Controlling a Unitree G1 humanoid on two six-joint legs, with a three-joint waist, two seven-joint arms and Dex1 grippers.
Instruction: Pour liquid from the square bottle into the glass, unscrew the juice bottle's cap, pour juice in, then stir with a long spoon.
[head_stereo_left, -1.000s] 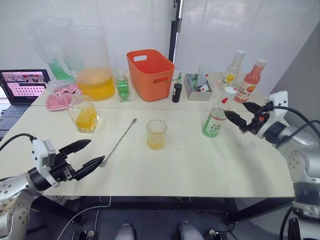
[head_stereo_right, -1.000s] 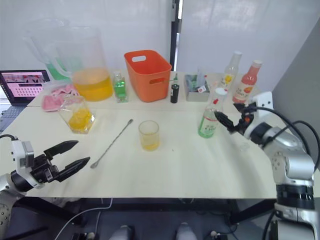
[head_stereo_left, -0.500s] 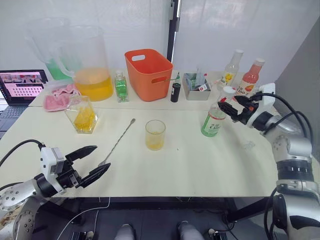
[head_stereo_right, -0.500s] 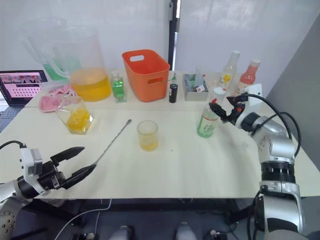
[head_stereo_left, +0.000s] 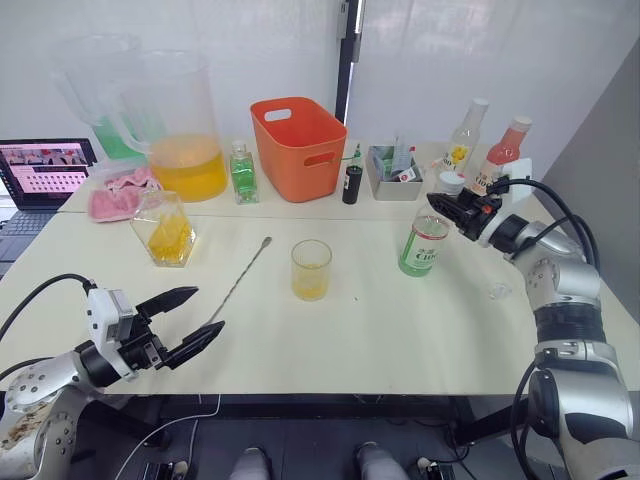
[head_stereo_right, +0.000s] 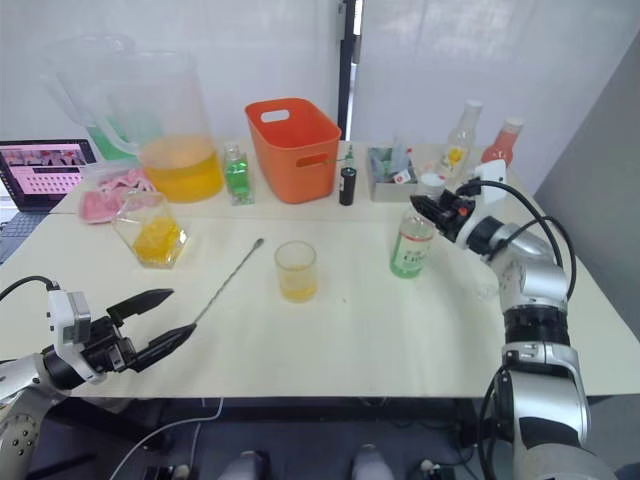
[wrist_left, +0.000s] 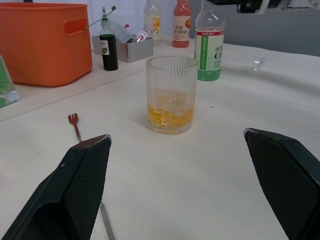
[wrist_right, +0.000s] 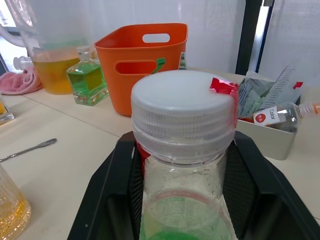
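Glass (head_stereo_left: 311, 269) holds orange liquid; juice bottle (head_stereo_left: 422, 243) capped.

juice bottle (head_stereo_left: 424, 243) upright, white cap on, neck between right hand (head_stereo_left: 447, 206) fingers; glass (head_stereo_left: 311, 269) upright, shallow orange liquid, beyond left hand (head_stereo_left: 196, 321); long spoon (head_stereo_left: 238, 281) flat, bowl end near left hand.
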